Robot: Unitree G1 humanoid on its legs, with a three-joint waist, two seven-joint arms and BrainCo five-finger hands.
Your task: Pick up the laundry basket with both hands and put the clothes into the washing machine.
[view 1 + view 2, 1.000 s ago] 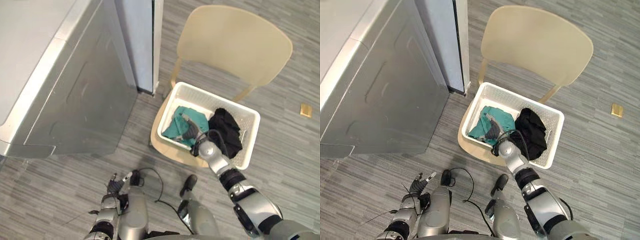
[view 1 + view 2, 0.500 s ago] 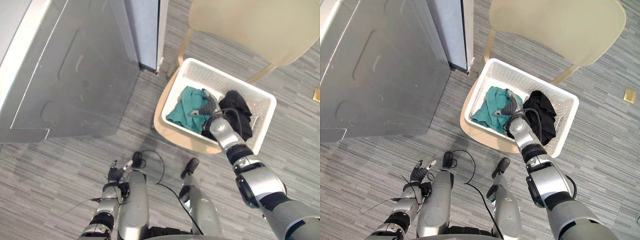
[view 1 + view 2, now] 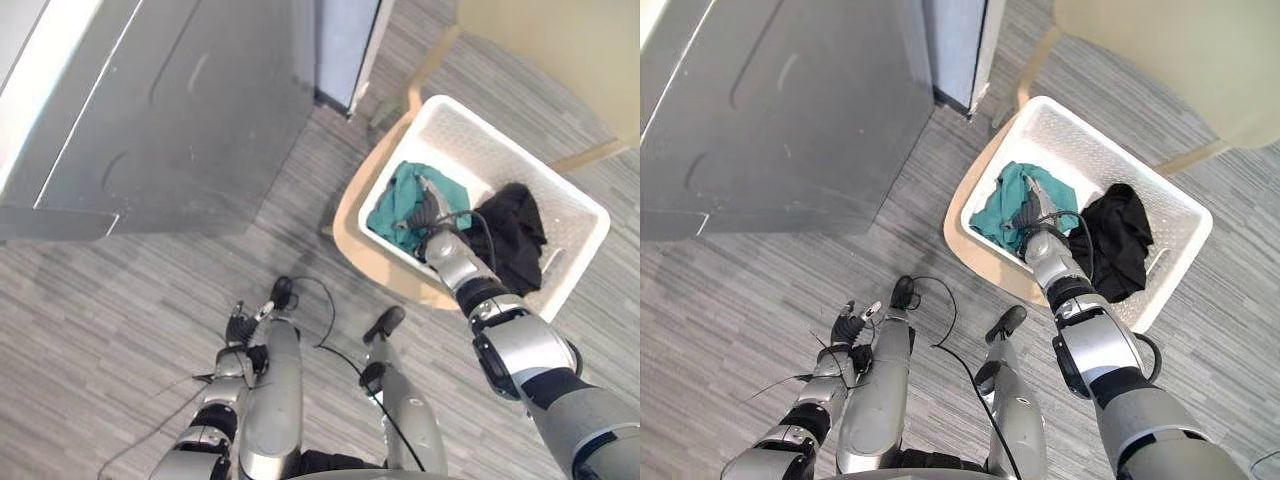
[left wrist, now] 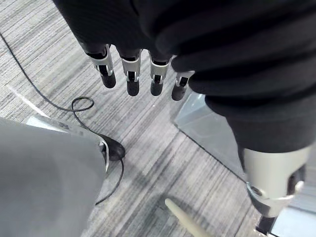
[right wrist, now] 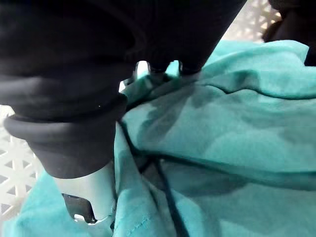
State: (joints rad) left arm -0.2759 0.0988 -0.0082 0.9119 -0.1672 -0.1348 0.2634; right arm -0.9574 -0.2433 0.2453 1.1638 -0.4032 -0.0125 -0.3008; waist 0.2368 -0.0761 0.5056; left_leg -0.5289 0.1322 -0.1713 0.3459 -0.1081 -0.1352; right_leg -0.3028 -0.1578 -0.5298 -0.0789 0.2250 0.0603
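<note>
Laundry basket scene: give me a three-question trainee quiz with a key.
1. True or false: the laundry basket rests on the beige chair.
2. Of the teal garment and the black garment, which does the right hand reach into? A. teal B. black
3. Fill in: the left hand, low over the floor, has straight fingers, so it is ____.
Key: 1 true; 2 A; 3 open.

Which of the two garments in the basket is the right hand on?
The teal garment: the right hand sits on it; the black garment lies further right.
</note>
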